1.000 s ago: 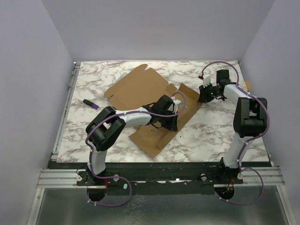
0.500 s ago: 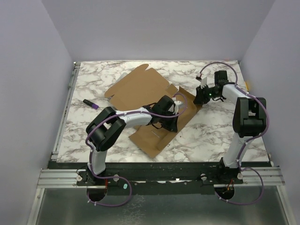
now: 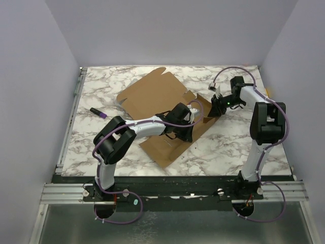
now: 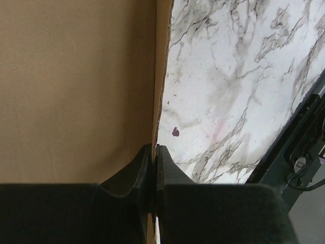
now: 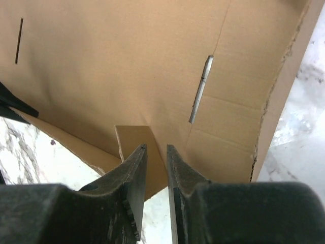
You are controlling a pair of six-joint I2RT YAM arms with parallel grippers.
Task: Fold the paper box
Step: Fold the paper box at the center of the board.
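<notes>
Marbled tabletop: box is matte brown cardboard, creased, slit, mostly flat. Left gripper clenched on its edge; right gripper narrowly parted.

A purple marker lies on the white marble table, near its left edge.

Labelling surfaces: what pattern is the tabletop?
The tabletop is white marble with grey veins, clearest in left wrist view.
</notes>
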